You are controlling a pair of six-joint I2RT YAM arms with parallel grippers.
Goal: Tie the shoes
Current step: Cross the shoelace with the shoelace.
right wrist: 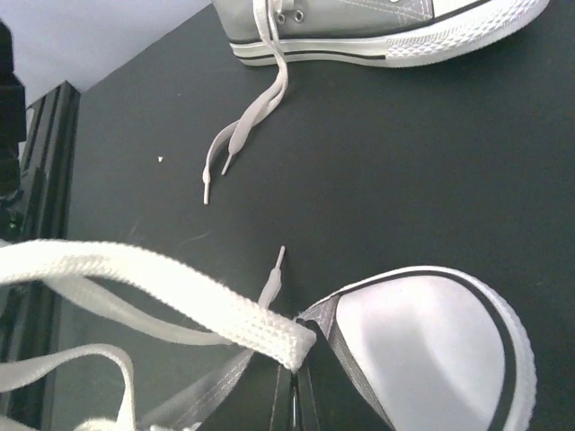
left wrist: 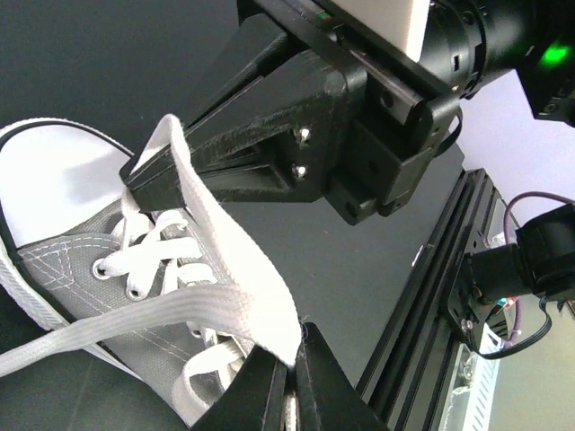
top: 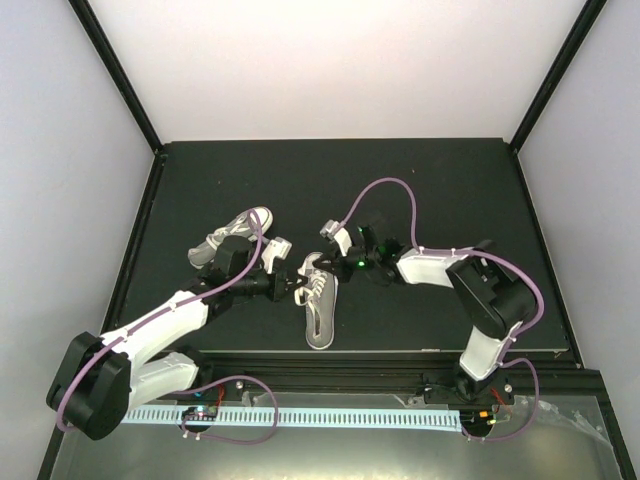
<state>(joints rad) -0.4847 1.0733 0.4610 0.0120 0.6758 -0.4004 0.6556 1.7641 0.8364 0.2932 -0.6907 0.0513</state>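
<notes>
Two grey canvas shoes with white toe caps lie on the black mat. One shoe is in the middle between my grippers; the other lies at the back left. My left gripper is shut on a fold of the middle shoe's white lace, pinched at its fingertips. My right gripper is shut on another fold of the same lace, just above the toe cap. In the left wrist view the right gripper holds the lace in a slack loop above the eyelets.
The second shoe shows at the top of the right wrist view, its loose lace ends trailing on the mat. A black rail runs along the mat's near edge. White walls enclose the sides and back.
</notes>
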